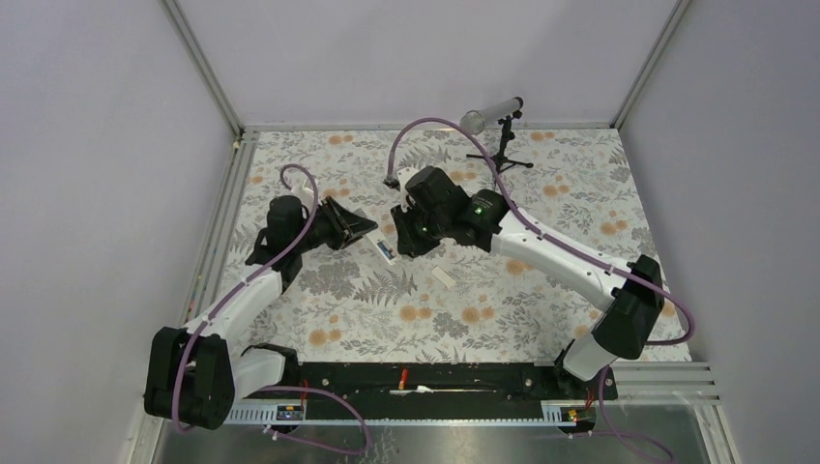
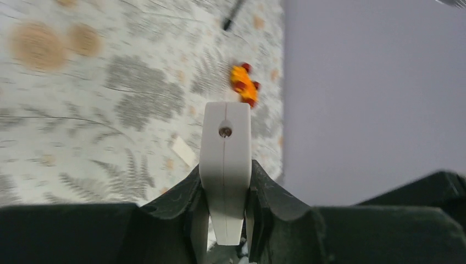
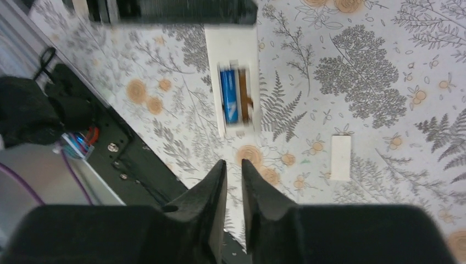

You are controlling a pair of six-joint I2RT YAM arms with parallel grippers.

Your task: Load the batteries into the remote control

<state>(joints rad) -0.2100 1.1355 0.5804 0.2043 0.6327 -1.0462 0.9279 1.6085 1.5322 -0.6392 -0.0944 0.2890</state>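
The white remote control (image 1: 384,248) lies back up, and my left gripper (image 1: 356,228) is shut on its far end. In the left wrist view the remote (image 2: 225,159) stands edge-on between the jaws. In the right wrist view its battery bay (image 3: 235,96) is uncovered. One blue battery (image 3: 229,102) lies in it. A brownish strip shows in the slot beside it, and I cannot tell what it is. My right gripper (image 3: 233,165) hovers just off the remote's near end. It is almost shut, with a narrow gap and nothing between the fingers.
The loose white cover piece (image 1: 442,277) lies on the floral cloth right of the remote; it also shows in the right wrist view (image 3: 340,157). An orange toy car (image 2: 244,84) sits farther off. A small tripod holding a tube (image 1: 495,114) stands at the back.
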